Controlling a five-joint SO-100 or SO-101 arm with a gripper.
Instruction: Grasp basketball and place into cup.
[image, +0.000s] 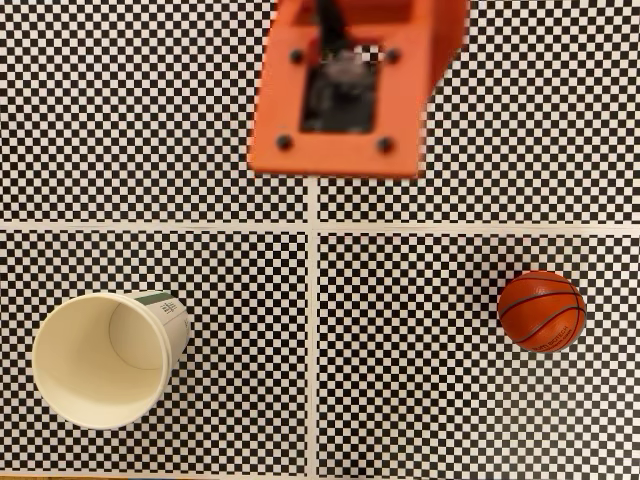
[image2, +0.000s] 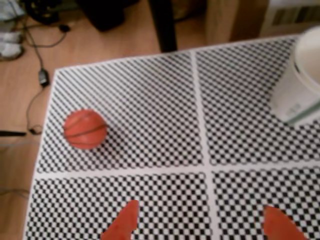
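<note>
Fixed view: looks straight down on a black-and-white checkerboard mat (image: 450, 400) split by white lines into four panels.
Arm: a blurred orange arm housing (image: 345, 85) with black screws hangs over the top centre of the mat in the fixed view, above both objects.
Basketball: the small orange basketball (image: 541, 310) with black seams rests on the mat in the lower right panel of the fixed view, close to the right edge; nothing touches it.
Cup: the cream-white paper cup (image: 105, 358) stands in the lower left panel of the fixed view, mouth open toward the camera, a green band showing on its outer wall.
Ball to cup: well apart, on opposite sides of the vertical white line.
Wrist view: the basketball (image2: 85, 129) sits left of centre, and the cup (image2: 302, 80) is cut off by the right edge.
Gripper: two orange fingertips rise from the bottom edge of the wrist view; the gripper (image2: 202, 227) is spread wide, holding nothing, with bare mat between the tips.
Beyond the mat: wooden floor (image2: 100, 45) with black cables (image2: 40, 75) and a dark furniture leg (image2: 162, 25).
</note>
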